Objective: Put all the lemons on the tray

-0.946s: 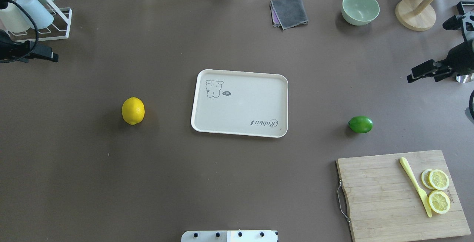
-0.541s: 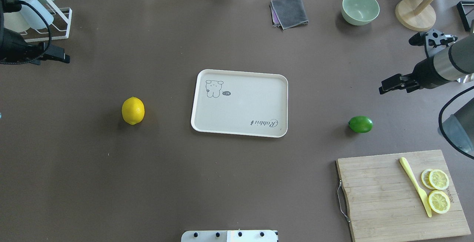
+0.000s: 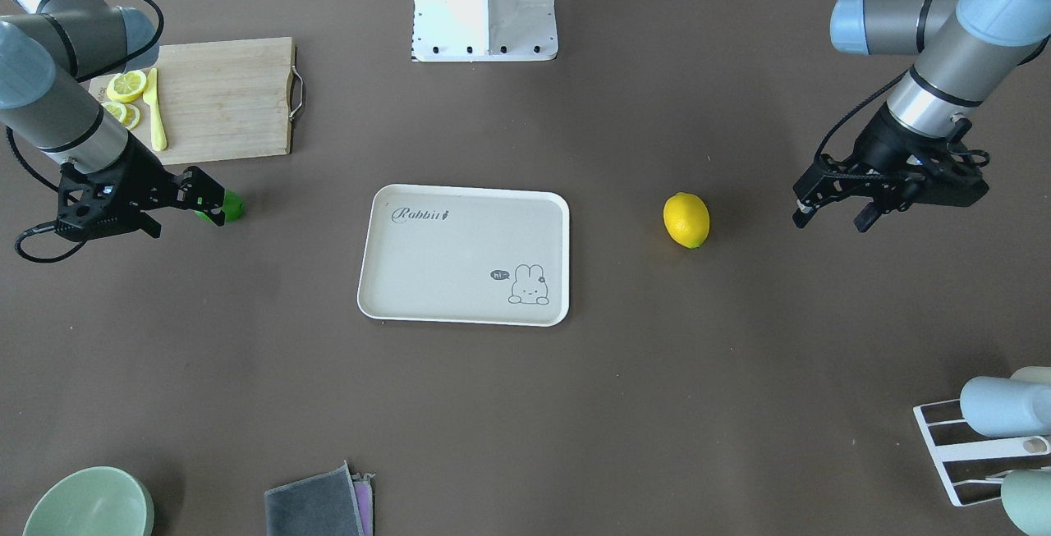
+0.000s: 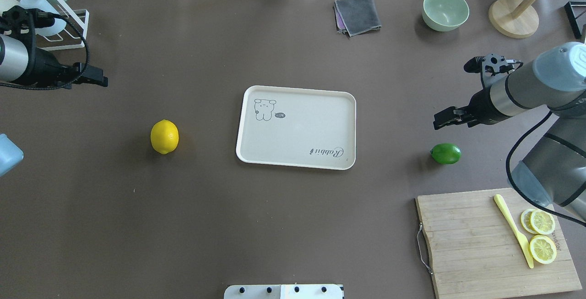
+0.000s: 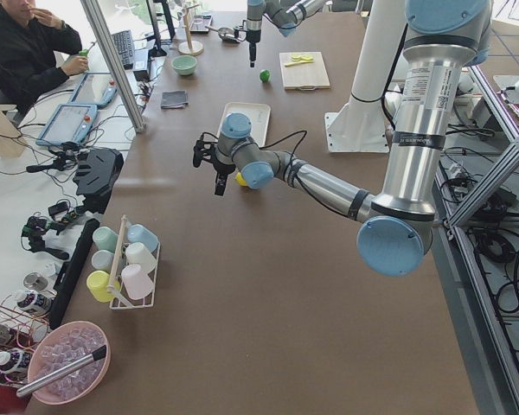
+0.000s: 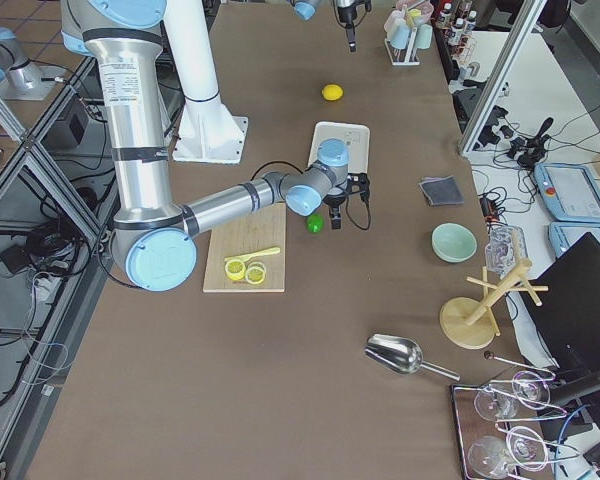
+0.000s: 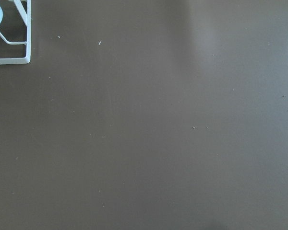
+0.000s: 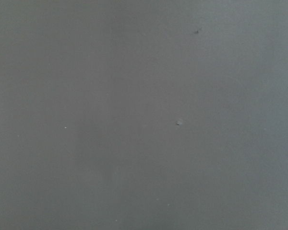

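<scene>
The yellow lemon (image 4: 165, 137) lies on the table left of the cream tray (image 4: 297, 129). The green lemon (image 4: 446, 153) lies right of the tray. The tray holds nothing. My left gripper (image 4: 98, 80) is open and empty, above the table, far-left of the yellow lemon (image 3: 686, 220). In the front view it (image 3: 829, 214) shows spread fingers. My right gripper (image 4: 440, 121) is open and empty, just beyond the green lemon and above it. In the front view it (image 3: 185, 209) partly covers the green lemon (image 3: 233, 207). The right wrist view shows only bare table; the left one also shows a corner of the cup rack.
A wooden cutting board (image 4: 467, 239) with lemon slices (image 4: 542, 235) and a yellow knife (image 4: 512, 230) sits at the near right. A green bowl (image 4: 445, 10), grey cloth (image 4: 357, 15) and wooden stand (image 4: 512, 17) are at the back. A cup rack (image 4: 68, 33) stands back left.
Both arms have come in from the table's sides. The right gripper moved left to near the green lemon; the left gripper moved right. Lemons and tray have not moved.
</scene>
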`<move>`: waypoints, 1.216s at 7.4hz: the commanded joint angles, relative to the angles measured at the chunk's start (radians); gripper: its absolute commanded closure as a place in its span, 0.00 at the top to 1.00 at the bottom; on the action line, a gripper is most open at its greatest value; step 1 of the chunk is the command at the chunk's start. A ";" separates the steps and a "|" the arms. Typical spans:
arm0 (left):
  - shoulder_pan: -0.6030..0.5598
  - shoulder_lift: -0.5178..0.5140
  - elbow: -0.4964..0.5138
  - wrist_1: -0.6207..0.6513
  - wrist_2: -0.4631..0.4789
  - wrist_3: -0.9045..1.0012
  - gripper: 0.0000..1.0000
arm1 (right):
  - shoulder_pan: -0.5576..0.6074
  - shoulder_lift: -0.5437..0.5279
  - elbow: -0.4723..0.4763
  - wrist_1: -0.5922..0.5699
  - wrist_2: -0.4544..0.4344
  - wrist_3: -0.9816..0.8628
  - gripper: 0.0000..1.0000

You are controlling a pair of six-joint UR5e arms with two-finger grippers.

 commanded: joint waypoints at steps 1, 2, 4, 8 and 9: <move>0.002 0.000 0.003 -0.001 0.001 -0.001 0.98 | -0.044 -0.005 0.005 -0.006 -0.011 0.012 1.00; 0.002 0.000 0.002 -0.003 -0.001 -0.001 0.98 | -0.058 -0.013 0.005 -0.014 -0.010 0.014 1.00; 0.003 0.000 0.002 -0.006 -0.002 -0.003 0.98 | -0.083 -0.023 0.005 -0.014 -0.011 0.012 1.00; 0.012 0.000 0.003 -0.007 -0.002 -0.004 0.98 | -0.090 -0.037 0.005 -0.014 -0.013 0.012 1.00; 0.012 0.000 0.003 -0.007 -0.002 -0.004 0.98 | -0.092 -0.037 0.005 -0.016 -0.013 0.012 0.98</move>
